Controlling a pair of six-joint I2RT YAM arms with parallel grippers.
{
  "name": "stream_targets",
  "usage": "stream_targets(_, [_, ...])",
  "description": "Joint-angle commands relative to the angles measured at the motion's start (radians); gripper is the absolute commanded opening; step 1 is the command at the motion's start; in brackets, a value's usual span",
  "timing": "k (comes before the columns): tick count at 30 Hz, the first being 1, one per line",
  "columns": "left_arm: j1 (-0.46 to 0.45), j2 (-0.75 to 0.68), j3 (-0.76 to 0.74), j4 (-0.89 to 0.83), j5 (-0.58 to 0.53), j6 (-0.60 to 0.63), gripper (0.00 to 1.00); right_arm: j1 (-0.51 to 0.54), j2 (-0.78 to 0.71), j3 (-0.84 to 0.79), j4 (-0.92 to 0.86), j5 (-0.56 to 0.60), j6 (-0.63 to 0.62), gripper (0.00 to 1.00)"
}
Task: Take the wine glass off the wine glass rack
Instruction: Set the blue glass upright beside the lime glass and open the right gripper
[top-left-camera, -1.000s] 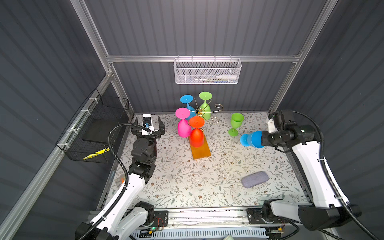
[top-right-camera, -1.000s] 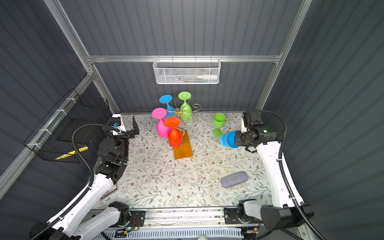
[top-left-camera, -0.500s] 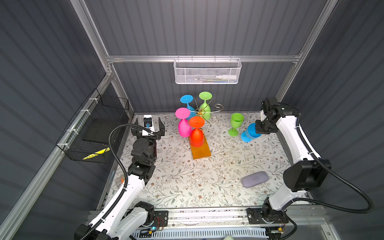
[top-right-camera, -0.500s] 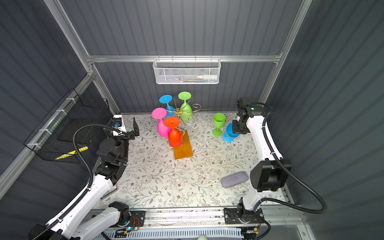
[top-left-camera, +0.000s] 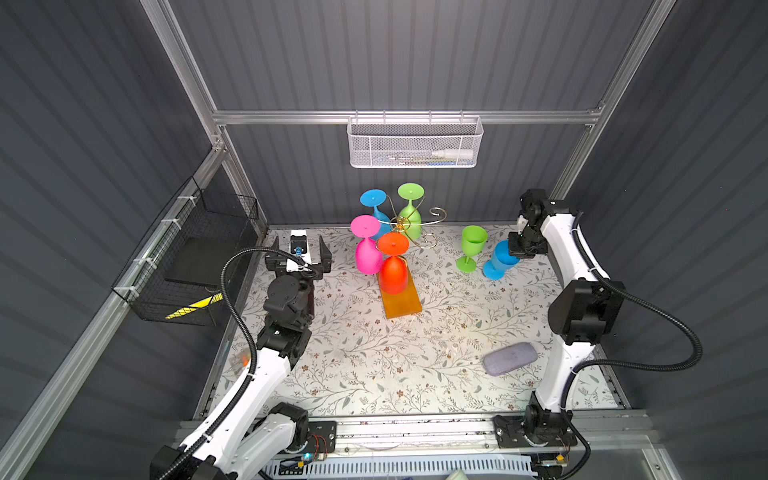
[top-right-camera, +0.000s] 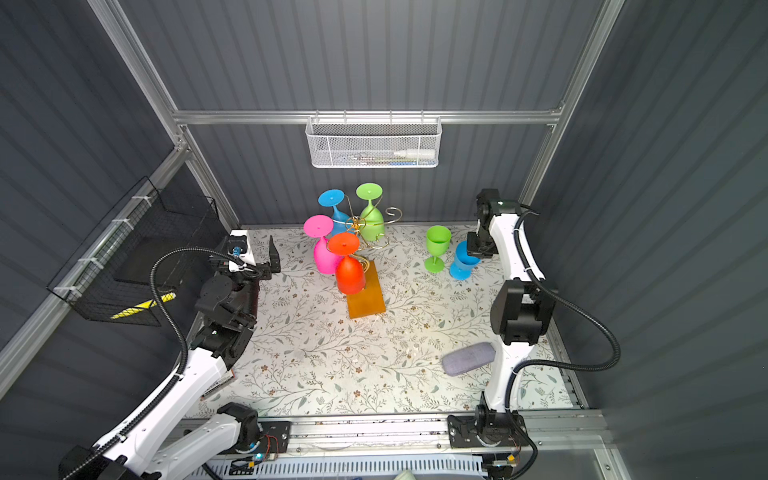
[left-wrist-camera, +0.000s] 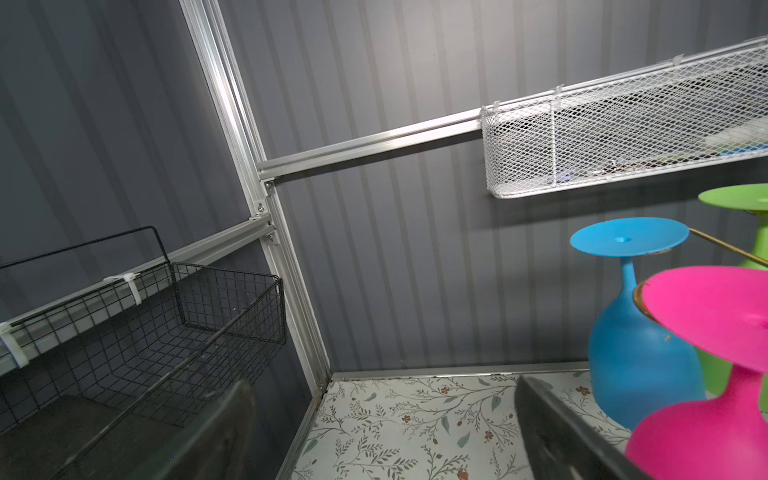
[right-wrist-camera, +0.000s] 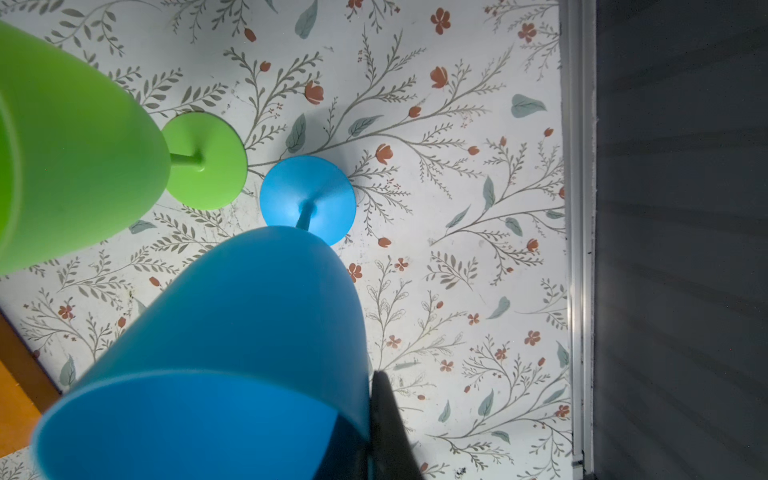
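Where it leans just beside the upright green glass (top-left-camera: 471, 249), near the back right corner of the bench (top-left-camera: 365, 365), the blue wine glass (top-left-camera: 500, 259) is a matte bright blue, with a tall bowl, a thin stem and a round foot. It is tilted off vertical. The right end effector (top-left-camera: 517, 249) is clamped tight on its rim. Well apart, at centre back, the wine glass rack (top-left-camera: 403, 301) has thin gold wire scrolls on an amber base and carries four inverted glasses: blue, green, pink and orange. The left end effector (top-left-camera: 298, 259) hovers spread wide and empty, left of the rack.
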Motion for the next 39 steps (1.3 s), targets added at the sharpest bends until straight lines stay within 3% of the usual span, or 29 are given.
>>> stream_targets(1, [0.004,0.001,-0.011,0.008,0.005,0.019,1.00,-0.005,0.038,0.072,-0.058,0.010,-0.015,0.00])
stream_targets(16, [0.004,0.006,-0.016,0.004,0.017,0.025,0.99,-0.005,0.154,0.209,-0.095,0.014,-0.029,0.03])
stream_targets(33, [0.004,0.013,-0.013,-0.001,0.019,0.027,1.00,-0.010,0.190,0.262,-0.082,-0.025,-0.035,0.18])
stream_targets(39, [0.004,0.012,-0.016,-0.001,0.017,0.030,1.00,-0.024,0.194,0.261,-0.068,-0.050,-0.024,0.18])
